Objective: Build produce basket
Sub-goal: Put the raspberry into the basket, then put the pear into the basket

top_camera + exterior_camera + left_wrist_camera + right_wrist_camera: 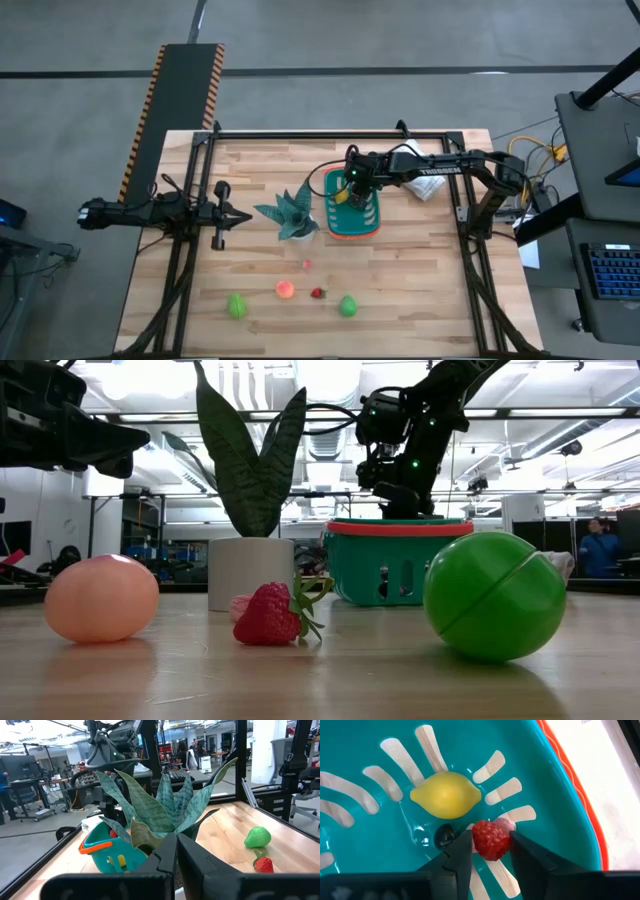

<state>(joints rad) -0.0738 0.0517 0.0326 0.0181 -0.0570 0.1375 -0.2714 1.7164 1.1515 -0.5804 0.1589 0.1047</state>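
Note:
The teal basket (pixel 366 222) with its orange band stands on the table right of the plant (pixel 293 214). My right gripper (pixel 490 836) reaches down into the basket, shut on a red raspberry (pixel 491 843). A yellow lemon (pixel 446 795), a dark berry (pixel 445 835) and a small pink piece (pixel 505 824) lie on the basket floor. On the table near its near edge lie two green fruits (pixel 236 305) (pixel 347 305), a peach ball (pixel 285 290) and a strawberry (pixel 318 293). My left gripper (pixel 236 215) waits shut, left of the plant. My right gripper pinches the raspberry by its two sides (pixel 476 845) between the two fingers. The fingers come from above, pointing down into the basket. The raspberry sits low over the slotted basket floor; I cannot tell whether it touches the floor.
The potted spiky-leaved plant (pixel 250 510) stands between my left gripper and the basket (pixel 400 565). A white bag (pixel 424 186) lies right of the basket, under the right arm. A tiny pink piece (pixel 307 264) lies on the wood below the plant. Metal frame rails border the table.

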